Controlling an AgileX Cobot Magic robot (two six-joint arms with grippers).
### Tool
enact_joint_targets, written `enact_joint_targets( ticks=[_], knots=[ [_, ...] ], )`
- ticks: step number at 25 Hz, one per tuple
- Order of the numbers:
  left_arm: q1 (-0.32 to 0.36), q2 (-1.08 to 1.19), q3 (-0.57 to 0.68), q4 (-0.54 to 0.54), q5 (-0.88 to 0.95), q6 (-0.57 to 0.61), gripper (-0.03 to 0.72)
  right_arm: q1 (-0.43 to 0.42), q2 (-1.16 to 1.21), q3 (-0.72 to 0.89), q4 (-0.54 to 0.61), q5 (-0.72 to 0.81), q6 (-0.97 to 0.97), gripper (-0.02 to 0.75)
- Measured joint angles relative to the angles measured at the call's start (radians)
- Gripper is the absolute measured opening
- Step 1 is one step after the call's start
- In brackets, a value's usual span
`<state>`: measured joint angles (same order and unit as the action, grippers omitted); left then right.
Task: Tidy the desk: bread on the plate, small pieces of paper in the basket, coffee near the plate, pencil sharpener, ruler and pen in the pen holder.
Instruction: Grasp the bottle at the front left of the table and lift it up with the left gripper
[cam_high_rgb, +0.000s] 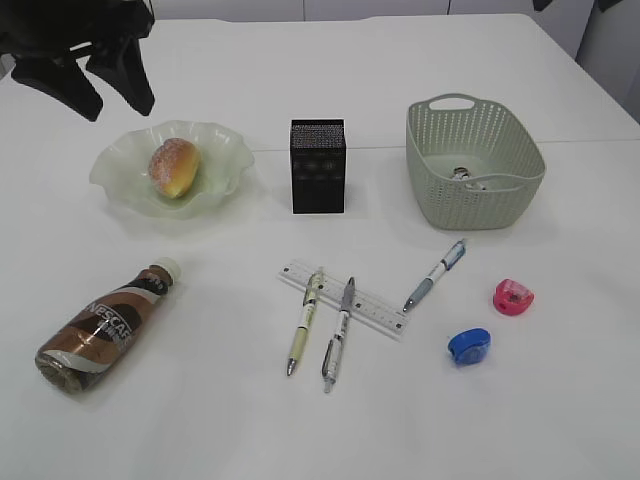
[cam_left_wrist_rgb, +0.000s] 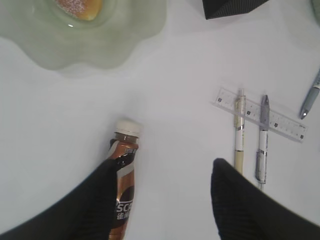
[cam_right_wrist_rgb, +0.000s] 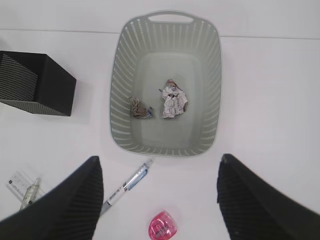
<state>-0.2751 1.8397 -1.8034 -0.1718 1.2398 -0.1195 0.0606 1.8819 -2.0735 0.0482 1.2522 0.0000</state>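
Left gripper (cam_left_wrist_rgb: 165, 200) spread wide, empty, hovering above coffee bottle (cam_left_wrist_rgb: 123, 190), which lies on its side on tabletop in front of plate (cam_high_rgb: 225, 160). Right gripper (cam_right_wrist_rgb: 160, 200) wide, empty, above basket (cam_right_wrist_rgb: 165, 150).

Bread (cam_high_rgb: 174, 166) on plate, paper (cam_right_wrist_rgb: 174, 99) in basket. Likely step: coffee. Next: descend, close on bottle, stand it beside plate.

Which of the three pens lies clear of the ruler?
The blue-and-white pen, right of the ruler and nearest the basket. The other two pens lie across the ruler.
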Motion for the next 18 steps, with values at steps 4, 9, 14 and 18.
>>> enact_joint_targets(
  ticks=[4, 9, 14, 18],
  knots=[
    [-0.022, 0.0, 0.0, 0.015, 0.002, 0.008, 0.435, 0.0, -0.107, 0.08, 0.006, 0.001, 0.0, 0.552],
    [-0.031, -0.008, 0.058, 0.046, 0.002, 0.01, 0.468, 0.0, -0.268, 0.248, 0.042, 0.002, -0.011, 0.552],
    [-0.031, -0.008, 0.218, 0.074, 0.002, 0.01, 0.48, 0.0, -0.406, 0.42, 0.054, 0.004, -0.036, 0.552],
    [-0.031, -0.008, 0.255, 0.118, 0.0, 0.012, 0.482, 0.0, -0.47, 0.514, 0.056, 0.005, -0.047, 0.552]
  ],
)
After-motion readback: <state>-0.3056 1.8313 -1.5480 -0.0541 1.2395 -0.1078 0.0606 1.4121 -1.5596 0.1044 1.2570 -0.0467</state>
